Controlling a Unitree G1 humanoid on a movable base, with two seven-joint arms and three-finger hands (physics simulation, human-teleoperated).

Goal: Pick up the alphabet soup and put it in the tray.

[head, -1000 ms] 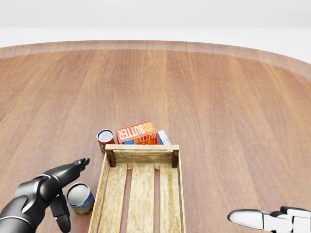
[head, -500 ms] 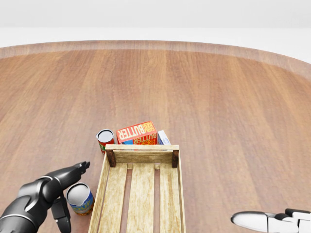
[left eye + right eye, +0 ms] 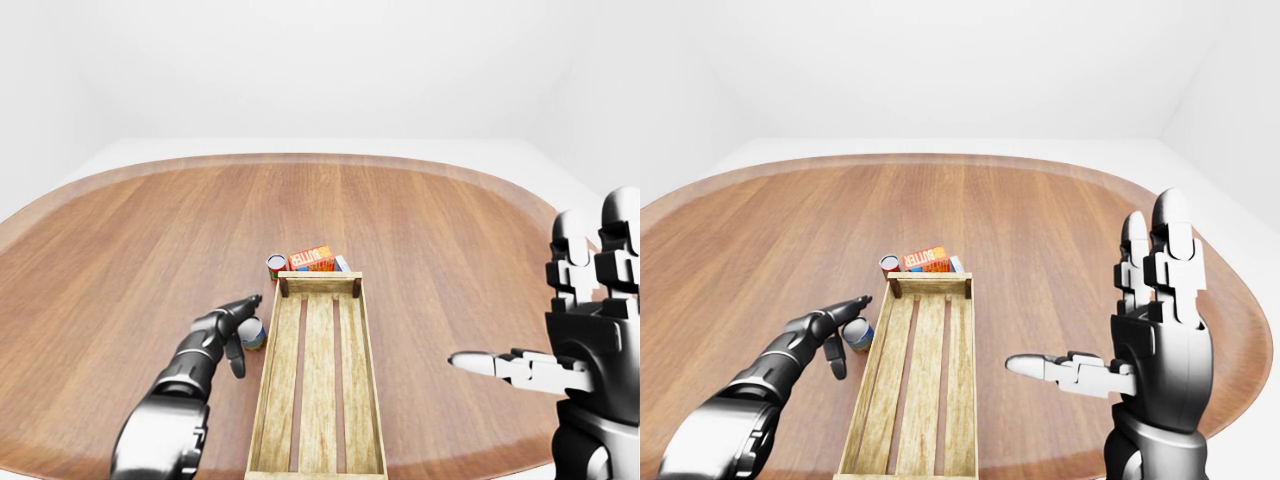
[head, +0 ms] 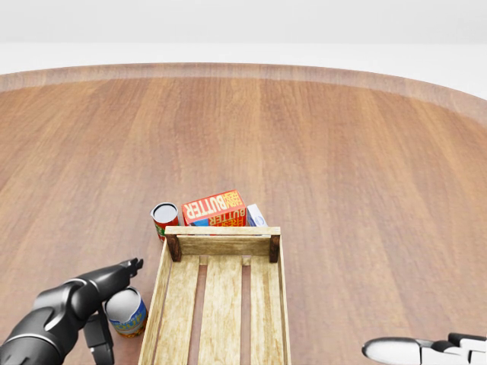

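— Item one: your left hand?

— My left hand (image 4: 91, 300) is spread, holding nothing. The long fingers (image 4: 125, 268) point right and slightly upward in the head view; the thumb (image 4: 97, 334) hangs down on the left side of a silver-topped can with a blue label (image 4: 125, 312). That can stands upright on the surface (image 4: 342, 167), just beside the left wall of the wooden tray (image 4: 222, 300), and my fingers reach over it. Whether they touch it, I cannot tell.

— Item two: the right hand?

— My right hand (image 3: 1155, 330) is open and empty, fingers upright, thumb pointing left in the right-eye view, held to the right of the tray.

— Item three: the alphabet soup?

— A red-labelled can (image 4: 164, 219) stands upright outside the tray's top left corner, well apart from my left hand. Which of the two cans is the soup, I cannot read.

— Remaining stock?

— An orange butter box (image 4: 214, 207) lies along the tray's top wall, and a small white carton (image 4: 256, 216) sits to its right.
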